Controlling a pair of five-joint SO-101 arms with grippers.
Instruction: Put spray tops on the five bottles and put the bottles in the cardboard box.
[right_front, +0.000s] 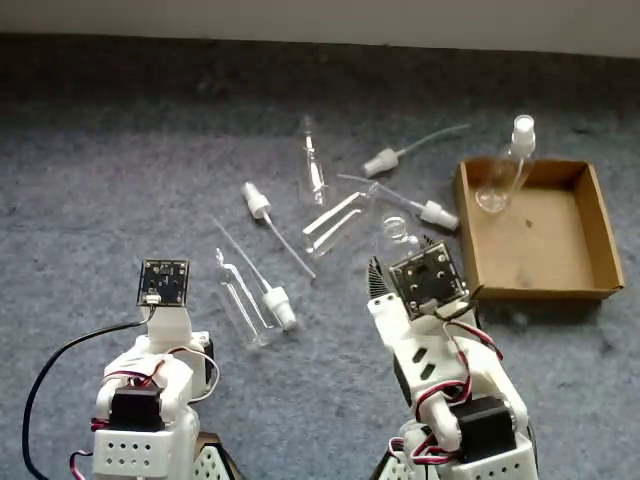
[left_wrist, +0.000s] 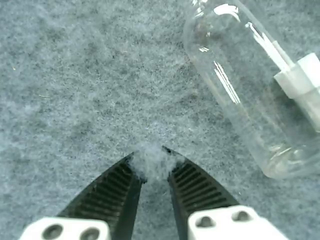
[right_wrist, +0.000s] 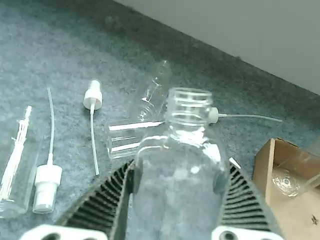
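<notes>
Your right hand (right_wrist: 180, 172) has the open bottle (right_wrist: 186, 150) clamped upright between its jaws, with the neck clear above the pads, near the cardboard box (right_front: 548, 245). Good, that's your vice. Don't loosen that squeeze: I'd judge the clear wall slick, and any tilt would make feeding a tube in harder. Your left hand (left_wrist: 151, 159) is narrow and empty, tips low over the grey bench (right_front: 120, 180), with a lying bottle (left_wrist: 235, 85) just beside it. The nearest spray top (right_front: 281, 306) lies right beside that lying bottle, so open up and take it by the white collar, not the thin tube, and let the tube hang straight. Bring it over the open neck, feed the tube in first, then seat the collar square. One capped bottle (right_front: 503, 175) already leans in the box; four to go.
</notes>
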